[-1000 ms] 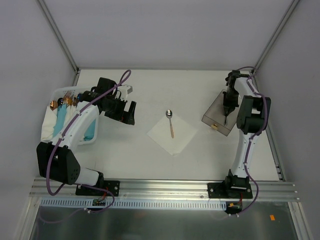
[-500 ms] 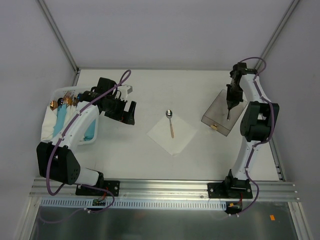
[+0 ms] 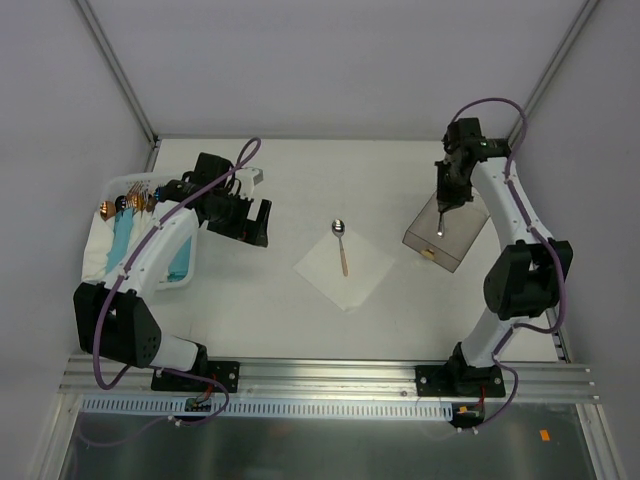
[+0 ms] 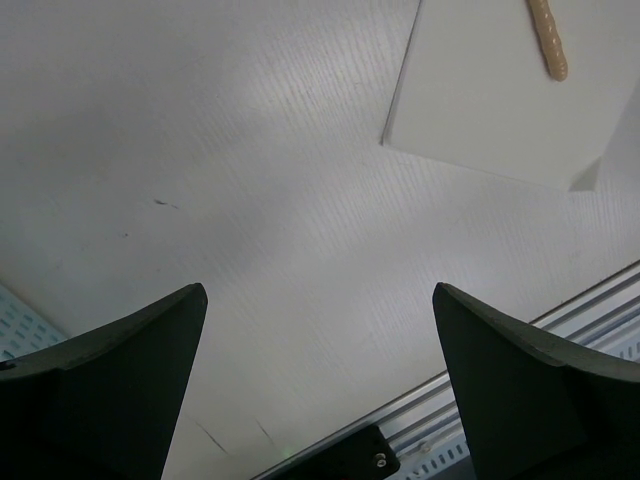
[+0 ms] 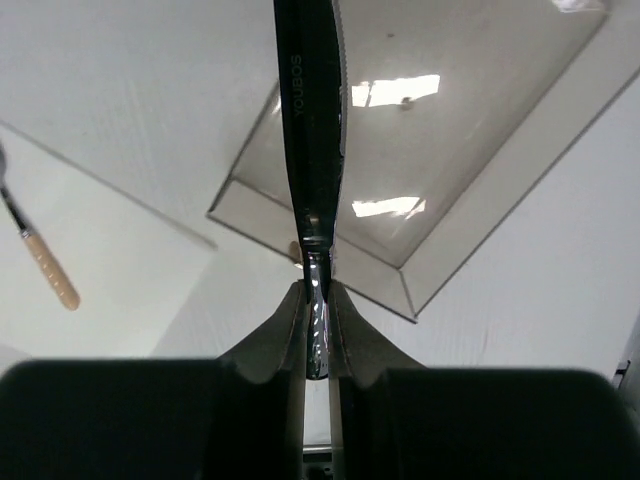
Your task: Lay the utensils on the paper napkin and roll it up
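The white paper napkin [image 3: 346, 270] lies flat mid-table, turned like a diamond. A spoon [image 3: 342, 250] with a tan handle rests on it, its silver bowl past the far corner. My right gripper [image 3: 446, 203] [image 5: 316, 290] is shut on the handle of a dark, shiny knife [image 3: 441, 225] [image 5: 308, 100], which hangs over the clear plastic tray [image 3: 455, 250] [image 5: 480, 200]. My left gripper [image 3: 262, 228] [image 4: 318, 300] stands open and empty, left of the napkin [image 4: 500, 100]. The spoon's handle [image 4: 548, 40] [image 5: 50, 270] shows in both wrist views.
A white basket [image 3: 113, 188] with light-blue rolled bundles and coppery utensil ends sits at the far left, behind the left arm. Metal rails run along the near table edge [image 3: 330, 375]. Enclosure walls close off the back and both sides.
My right arm has risen and drawn slightly left, lifting the knife above the tray. The left arm, napkin and spoon have not moved.
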`<state>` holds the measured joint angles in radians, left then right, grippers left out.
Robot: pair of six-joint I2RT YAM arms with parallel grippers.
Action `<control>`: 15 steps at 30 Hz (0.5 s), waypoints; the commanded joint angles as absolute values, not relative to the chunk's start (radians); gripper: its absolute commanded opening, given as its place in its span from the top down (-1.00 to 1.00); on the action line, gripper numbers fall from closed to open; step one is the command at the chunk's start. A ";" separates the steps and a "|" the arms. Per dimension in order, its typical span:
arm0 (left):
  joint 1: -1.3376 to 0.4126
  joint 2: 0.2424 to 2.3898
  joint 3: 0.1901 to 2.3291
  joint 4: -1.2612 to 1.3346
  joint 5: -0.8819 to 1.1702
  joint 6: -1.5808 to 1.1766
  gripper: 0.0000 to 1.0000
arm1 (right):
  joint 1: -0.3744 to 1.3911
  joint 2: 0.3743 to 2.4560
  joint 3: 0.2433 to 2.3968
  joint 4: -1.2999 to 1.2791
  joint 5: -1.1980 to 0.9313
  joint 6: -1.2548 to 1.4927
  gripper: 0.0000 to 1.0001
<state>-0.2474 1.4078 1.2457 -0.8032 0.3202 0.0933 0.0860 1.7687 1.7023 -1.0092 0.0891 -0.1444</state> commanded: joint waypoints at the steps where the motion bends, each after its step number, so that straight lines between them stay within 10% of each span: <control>1: -0.242 1.411 1.298 -0.815 0.282 0.083 -0.98 | 0.178 1.726 1.666 -1.005 0.058 -0.075 1.00; 15: -0.244 1.397 1.250 -0.816 0.290 0.072 -0.97 | 0.508 1.886 1.609 -0.808 -0.006 0.146 1.00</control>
